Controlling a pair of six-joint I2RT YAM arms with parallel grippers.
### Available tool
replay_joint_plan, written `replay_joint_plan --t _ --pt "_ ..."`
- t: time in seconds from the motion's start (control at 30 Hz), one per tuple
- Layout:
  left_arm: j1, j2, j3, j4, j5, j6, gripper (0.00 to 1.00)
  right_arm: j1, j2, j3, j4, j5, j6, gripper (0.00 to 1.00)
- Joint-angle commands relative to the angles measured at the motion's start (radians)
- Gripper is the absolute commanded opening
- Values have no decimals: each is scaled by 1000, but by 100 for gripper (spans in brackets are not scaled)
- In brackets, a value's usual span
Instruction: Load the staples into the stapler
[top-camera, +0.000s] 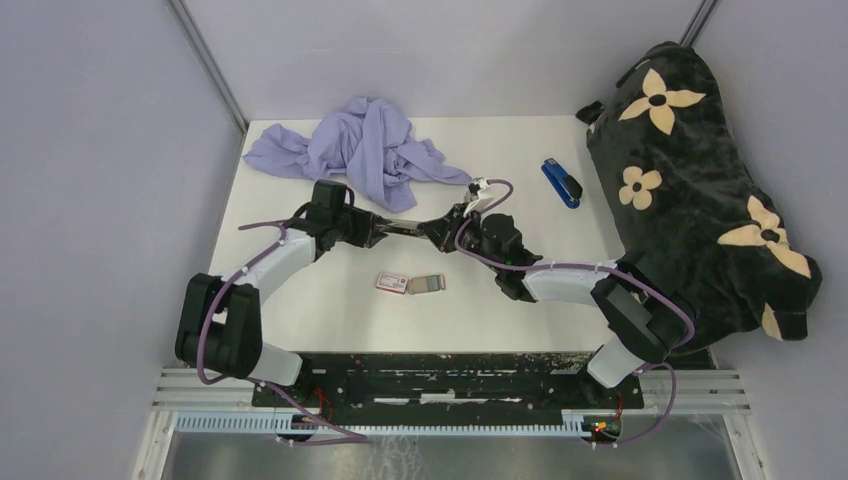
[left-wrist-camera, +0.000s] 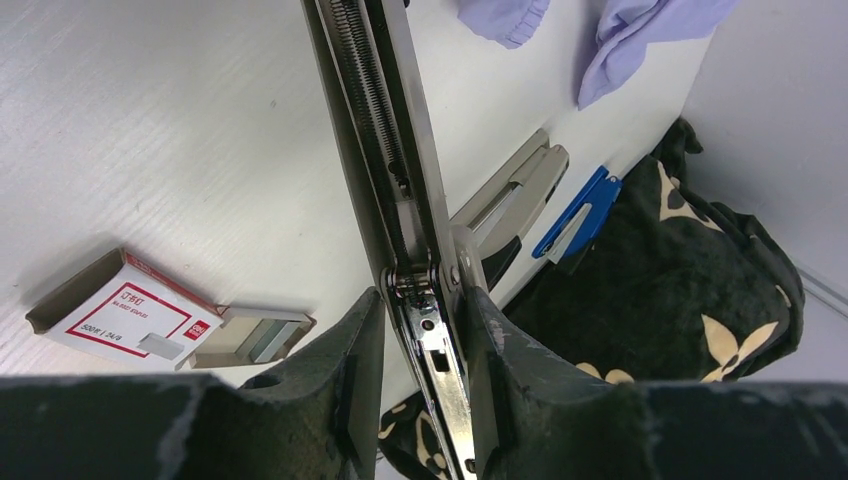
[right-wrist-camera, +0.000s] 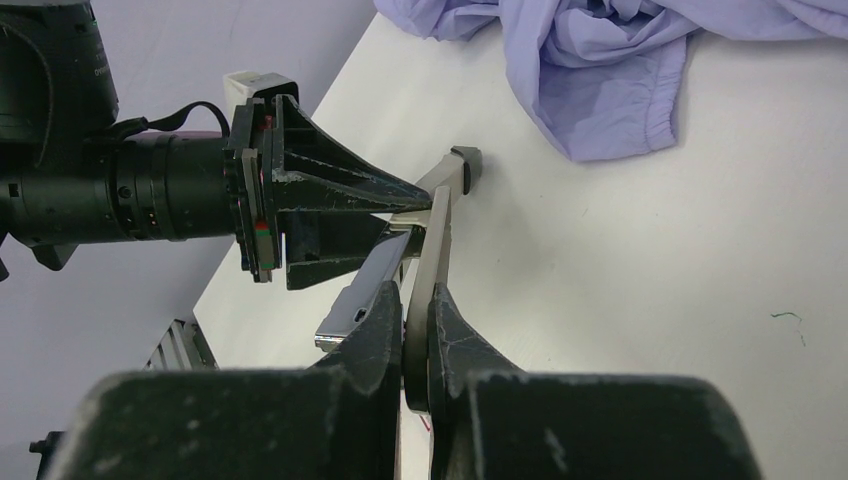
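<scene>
A silver stapler is held open in the air between both grippers. My left gripper is shut on its metal magazine rail, whose spring channel runs up the left wrist view. My right gripper is shut on the stapler's grey top arm; it also shows in the top view. The red-and-white staple box lies on the table below them, its grey tray pulled out beside it. Silvery staples lie in that tray, next to the box.
A blue stapler lies at the back right, also seen in the left wrist view. A crumpled purple cloth lies at the back. A black bag with cream flowers fills the right side. Grey walls enclose the table.
</scene>
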Motion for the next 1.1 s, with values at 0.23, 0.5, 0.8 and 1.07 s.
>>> replay_joint_plan --t 0.23,0.5,0.8,1.07 --pt "20 17 2 47 -50 13 3 17 17 7 92 -94 -37 31" --pt "35 92 53 -6 -169 107 3 17 76 31 63 -107 -33 58" --pt "39 214 198 -111 -272 260 3 17 37 30 -47 -78 -83 75" --pt "11 369 384 -286 -399 461 3 11 -65 71 -356 43 -229 83"
